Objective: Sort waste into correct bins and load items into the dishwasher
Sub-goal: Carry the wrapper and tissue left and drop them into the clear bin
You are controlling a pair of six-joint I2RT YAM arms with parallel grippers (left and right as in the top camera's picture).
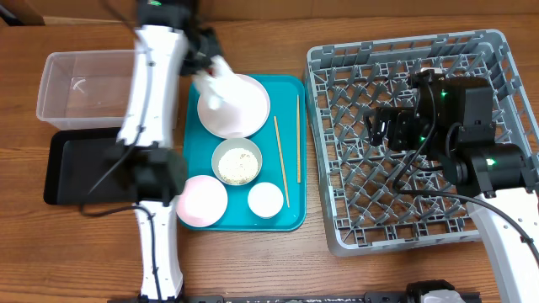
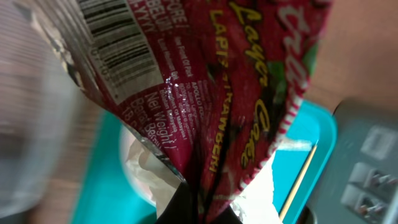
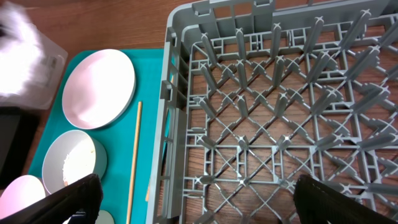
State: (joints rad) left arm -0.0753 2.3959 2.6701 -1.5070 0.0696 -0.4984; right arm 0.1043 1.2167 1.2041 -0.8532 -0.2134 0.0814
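My left gripper is shut on the red printed snack wrapper, which fills the left wrist view. White crumpled napkin shows on both sides of the jaws and seems caught with the wrapper. In the overhead view the left gripper is blurred, with a white blur hanging over the white plate. A bowl with rice, a pink plate, a white cup and chopsticks lie on the teal tray. My right gripper is open and empty over the grey dish rack.
The clear tub and the black tray sit left of the teal tray, partly under the left arm. The right wrist view shows the open right gripper, the rack's pegs, the white plate and a chopstick.
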